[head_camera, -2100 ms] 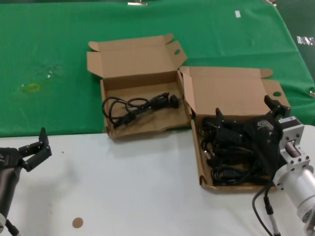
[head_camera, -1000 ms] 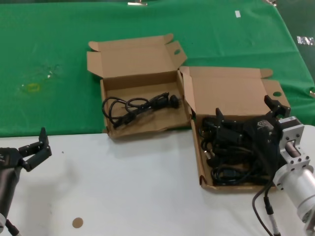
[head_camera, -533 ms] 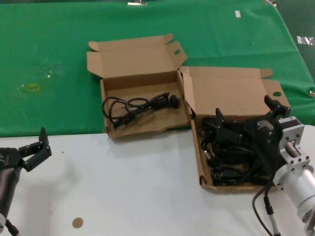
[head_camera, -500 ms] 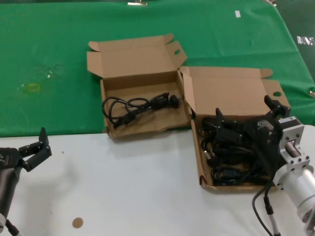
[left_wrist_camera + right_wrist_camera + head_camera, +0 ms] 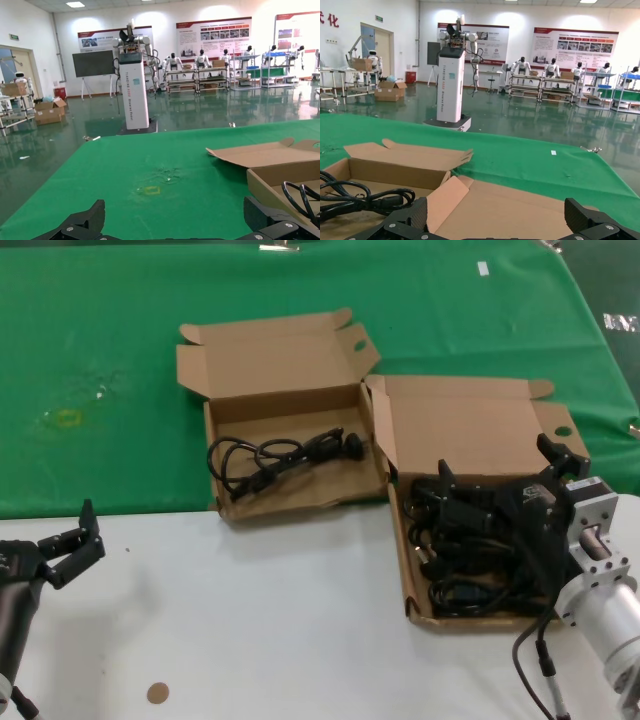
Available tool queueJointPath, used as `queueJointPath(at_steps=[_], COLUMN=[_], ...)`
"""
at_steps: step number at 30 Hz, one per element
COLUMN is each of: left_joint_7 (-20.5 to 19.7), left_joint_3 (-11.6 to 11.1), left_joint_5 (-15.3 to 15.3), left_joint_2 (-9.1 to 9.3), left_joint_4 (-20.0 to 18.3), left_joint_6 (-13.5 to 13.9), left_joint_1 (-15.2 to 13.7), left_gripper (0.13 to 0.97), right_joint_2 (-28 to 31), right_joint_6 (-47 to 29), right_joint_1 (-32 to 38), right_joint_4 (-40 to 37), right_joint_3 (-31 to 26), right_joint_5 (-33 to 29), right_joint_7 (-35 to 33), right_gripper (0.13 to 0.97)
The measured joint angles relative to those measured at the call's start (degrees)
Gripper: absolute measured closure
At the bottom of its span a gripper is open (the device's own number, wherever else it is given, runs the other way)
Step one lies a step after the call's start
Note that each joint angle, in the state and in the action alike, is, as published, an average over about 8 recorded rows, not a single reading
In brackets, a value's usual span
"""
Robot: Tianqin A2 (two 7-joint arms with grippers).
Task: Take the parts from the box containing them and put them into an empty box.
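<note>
The larger brown box (image 5: 408,575) stands at the right with its lid (image 5: 460,425) up and holds several black cable bundles (image 5: 455,565). My right gripper (image 5: 500,475) is open, low over those cables, with nothing between its fingers; the right wrist view shows its fingertips (image 5: 415,212) spread before the lid (image 5: 520,210). The smaller box (image 5: 300,502), with a skewed lid, stands to the left of it and holds one cable bundle (image 5: 280,455), also seen in the right wrist view (image 5: 355,197). My left gripper (image 5: 70,545) is open and empty over the white table at the front left.
Both boxes straddle the edge between the green cloth (image 5: 120,360) and the white table (image 5: 250,620). A small brown disc (image 5: 157,693) lies on the table near the front. A yellow mark (image 5: 65,418) is on the cloth at the left.
</note>
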Motion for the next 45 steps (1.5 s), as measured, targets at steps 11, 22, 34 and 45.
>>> queueJointPath(at_steps=[11,22,34,45], left_joint_7=[0.0,0.0,0.0,0.0], left_joint_3=[0.0,0.0,0.0,0.0], left_joint_5=[0.0,0.0,0.0,0.0], left_joint_2=[0.0,0.0,0.0,0.0], left_joint_4=[0.0,0.0,0.0,0.0], left_joint_6=[0.0,0.0,0.0,0.0], left_joint_1=[0.0,0.0,0.0,0.0], left_gripper=[0.132,0.132,0.132,0.132], right_joint_2=[0.0,0.0,0.0,0.0], right_joint_6=[0.0,0.0,0.0,0.0], right_joint_1=[0.0,0.0,0.0,0.0], right_joint_4=[0.0,0.0,0.0,0.0], right_joint_3=[0.0,0.0,0.0,0.0], right_joint_5=[0.0,0.0,0.0,0.0], right_joint_7=[0.0,0.0,0.0,0.0], right_gripper=[0.129,0.129,0.129,0.129])
